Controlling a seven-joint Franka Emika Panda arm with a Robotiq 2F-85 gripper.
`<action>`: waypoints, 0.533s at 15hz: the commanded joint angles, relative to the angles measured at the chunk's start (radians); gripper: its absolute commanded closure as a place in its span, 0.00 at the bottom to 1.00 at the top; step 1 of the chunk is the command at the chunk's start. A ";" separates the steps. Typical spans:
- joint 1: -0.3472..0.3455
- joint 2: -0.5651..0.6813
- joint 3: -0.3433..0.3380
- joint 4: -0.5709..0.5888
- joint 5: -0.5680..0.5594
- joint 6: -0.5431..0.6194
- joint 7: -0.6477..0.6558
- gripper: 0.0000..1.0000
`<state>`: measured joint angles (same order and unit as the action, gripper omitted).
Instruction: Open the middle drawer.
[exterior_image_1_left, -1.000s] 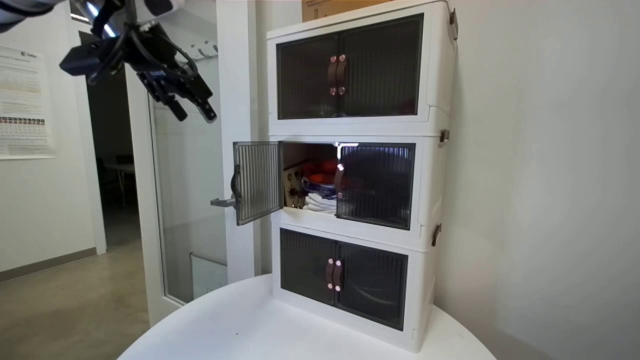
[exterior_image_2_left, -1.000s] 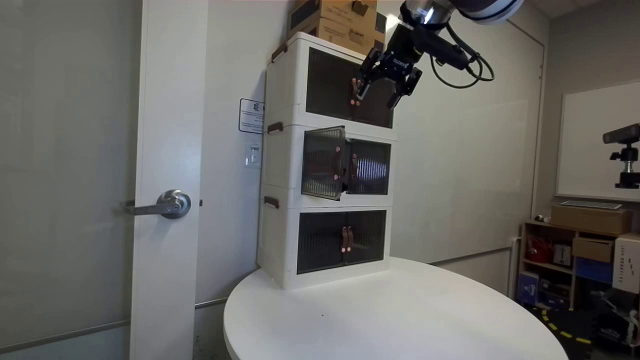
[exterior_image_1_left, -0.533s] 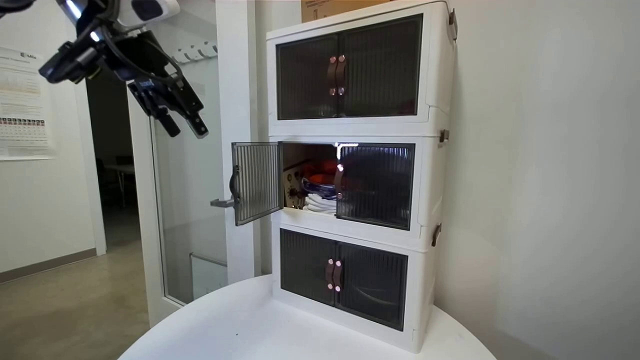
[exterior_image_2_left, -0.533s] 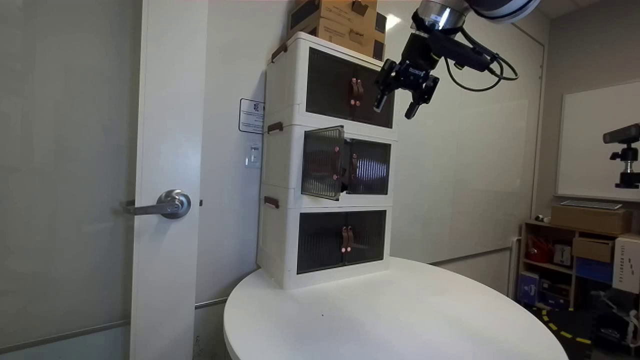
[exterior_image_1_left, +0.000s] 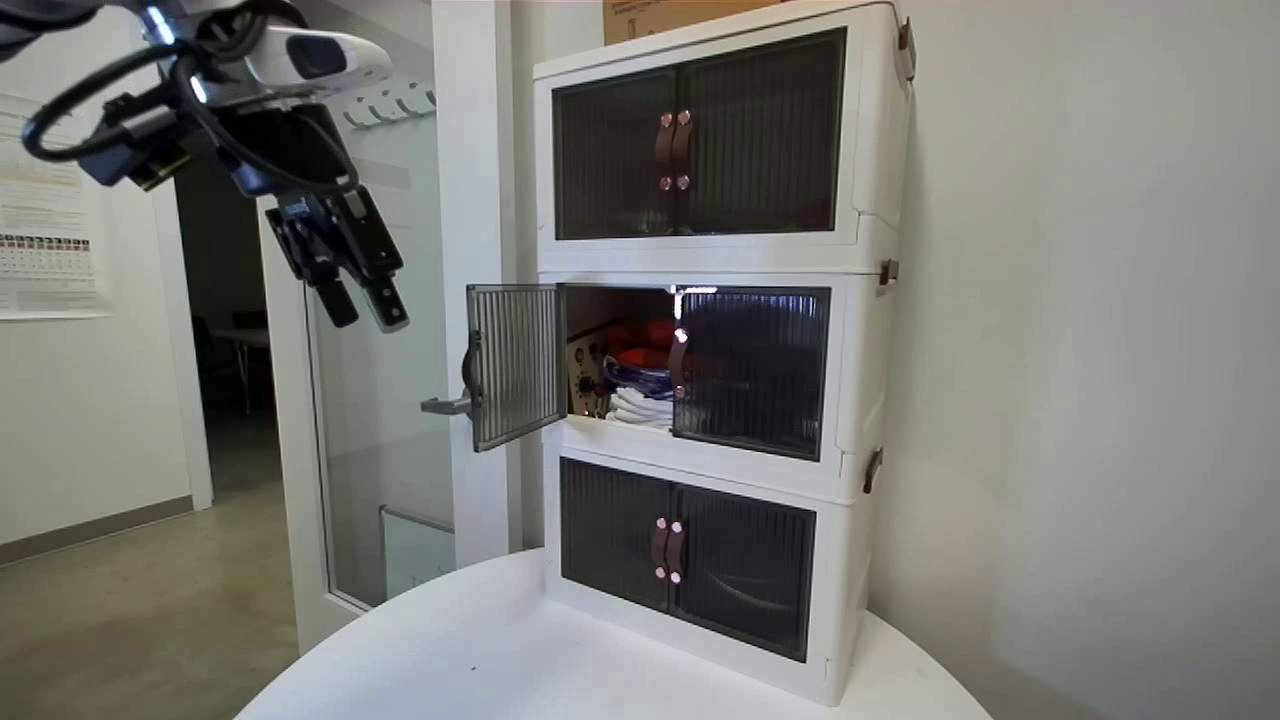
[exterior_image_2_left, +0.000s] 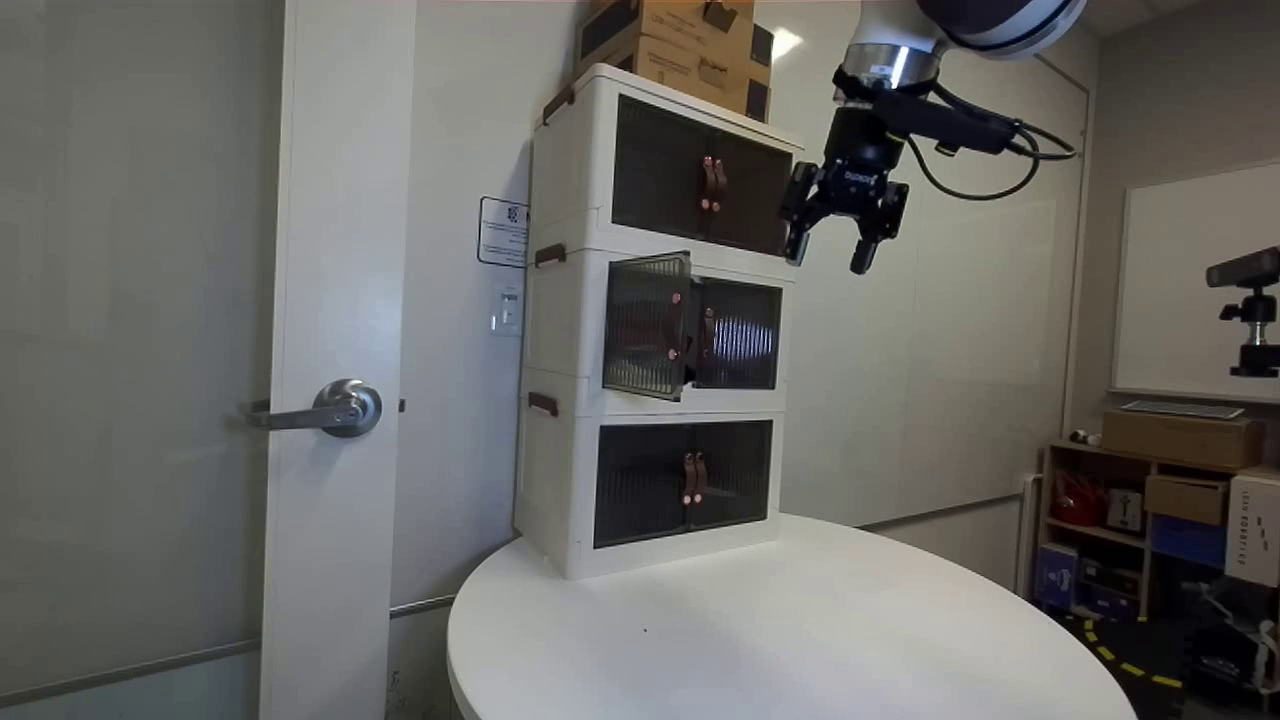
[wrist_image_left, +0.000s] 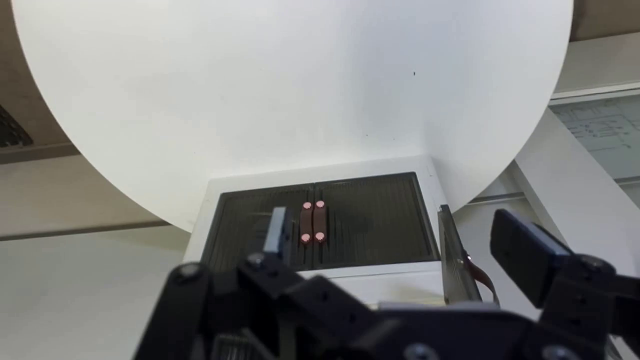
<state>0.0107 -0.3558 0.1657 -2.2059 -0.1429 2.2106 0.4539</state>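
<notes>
The middle drawer (exterior_image_1_left: 755, 372) is the central unit of the white stack, also seen in an exterior view (exterior_image_2_left: 742, 336). Its ribbed smoky door with a brown handle (exterior_image_1_left: 517, 366) is swung outward; it also shows in an exterior view (exterior_image_2_left: 643, 326) and edge-on in the wrist view (wrist_image_left: 454, 260). Its twin door is shut. Red, blue and white items (exterior_image_1_left: 640, 375) show inside. My gripper (exterior_image_1_left: 366, 316) is open and empty, in the air in front of the stack and apart from it. It also shows in an exterior view (exterior_image_2_left: 829, 260) and the wrist view (wrist_image_left: 397, 232).
The topmost unit (exterior_image_1_left: 765, 135) and the lowest unit (exterior_image_1_left: 745, 565) have both doors shut. The stack stands on a round white table (exterior_image_2_left: 800, 620). Cardboard boxes (exterior_image_2_left: 690, 60) lie on top. A door with a metal lever (exterior_image_2_left: 345, 408) stands beside the stack.
My gripper has moved downward and away from the stack, staying open. The swung-out door and the rest of the stack have not moved.
</notes>
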 joint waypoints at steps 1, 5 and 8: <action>-0.016 0.033 -0.006 0.023 0.011 -0.093 0.008 0.00; -0.019 0.029 -0.009 0.002 -0.001 -0.074 0.002 0.00; -0.019 0.034 -0.010 0.003 -0.001 -0.075 0.002 0.00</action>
<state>-0.0125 -0.3229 0.1589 -2.2044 -0.1429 2.1381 0.4552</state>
